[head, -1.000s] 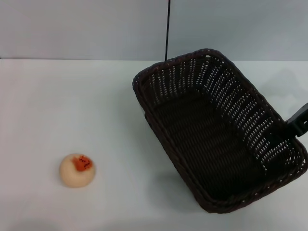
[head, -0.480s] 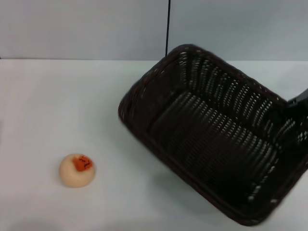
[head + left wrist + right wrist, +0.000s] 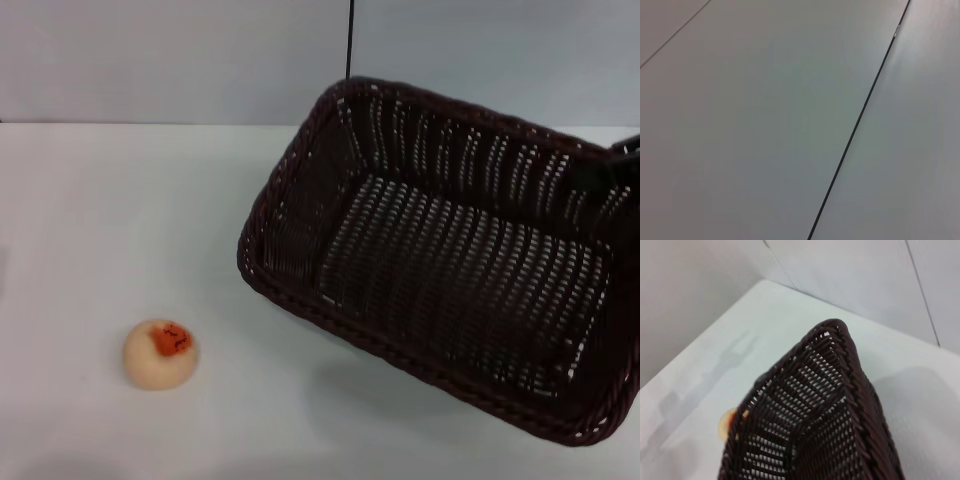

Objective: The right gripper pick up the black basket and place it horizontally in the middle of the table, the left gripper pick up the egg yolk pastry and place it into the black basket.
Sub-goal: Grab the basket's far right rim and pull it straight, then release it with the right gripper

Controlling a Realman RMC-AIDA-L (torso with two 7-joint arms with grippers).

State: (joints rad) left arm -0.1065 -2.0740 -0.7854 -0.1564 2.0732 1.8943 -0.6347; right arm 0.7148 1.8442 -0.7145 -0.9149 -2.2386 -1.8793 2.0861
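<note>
Item, egg yolk pastry (image 3: 161,353): cream dome with an orange-red patch on top, resting on the white table (image 3: 90,210) at the near left, well apart from the basket; the right wrist view shows a sliver of it past the basket's wall (image 3: 726,423). Item, left gripper: not in view in any picture; its wrist camera shows only pale panels and a dark seam, so that arm reads as parked. Item, black basket (image 3: 440,270): dark woven wicker with a braided rim, open side up, its long axis slanting across the right half of the table, its shadow lying loose beneath it, which suggests it is carried clear of the surface. Item, right gripper (image 3: 612,172): only a dark part of it shows at the basket's far right rim; the fingers are clamped on the rim, and the raised basket bears out a hold there. Step in hand, as judged: placing the basket horizontally mid-table. To do it well, square the long side to the table's front edge, bring it toward the centre, lower it flat before releasing, and stop short of the pastry
</note>
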